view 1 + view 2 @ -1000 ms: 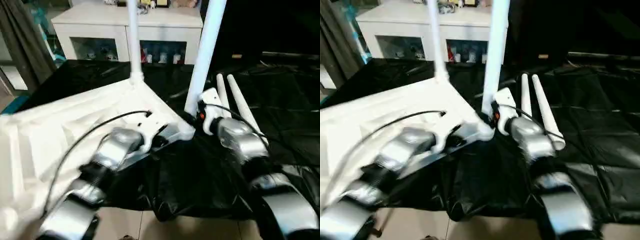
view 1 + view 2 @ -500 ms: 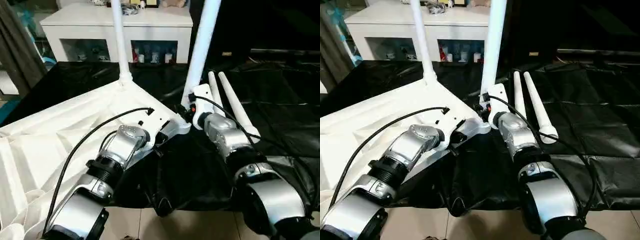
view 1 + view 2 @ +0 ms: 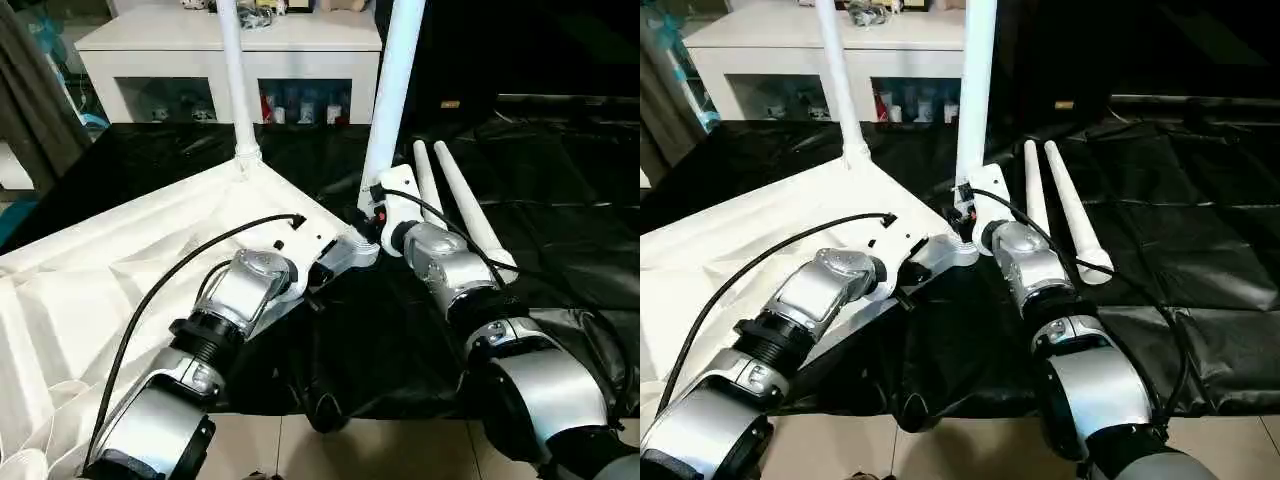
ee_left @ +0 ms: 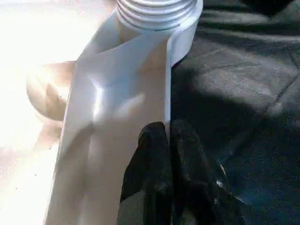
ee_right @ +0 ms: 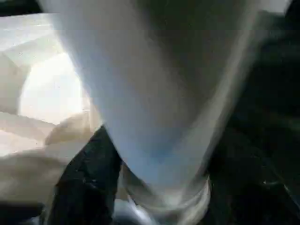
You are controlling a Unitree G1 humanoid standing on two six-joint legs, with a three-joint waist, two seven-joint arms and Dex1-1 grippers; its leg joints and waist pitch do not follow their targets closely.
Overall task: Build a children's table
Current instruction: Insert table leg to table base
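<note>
Tabletop [image 3: 120,260], white ribbed plastic, is lying underside-up on black sheeting [image 3: 560,180], its near corner pointing to the right. The left hand [image 4: 164,140], fingers pressed together, is pinching the tabletop's edge wall just short of that corner socket. Rising from the socket toward twelve o'clock, the long white tapered tube leg [image 3: 392,90] is standing with its axis near upright; the right hand [image 5: 154,187], the nearer one, is straddling its base, fingers apart on either side. Another leg [image 3: 232,80] is standing at the far corner. Two spare legs [image 3: 465,205] are lying at two o'clock, just beyond the right wrist.
</note>
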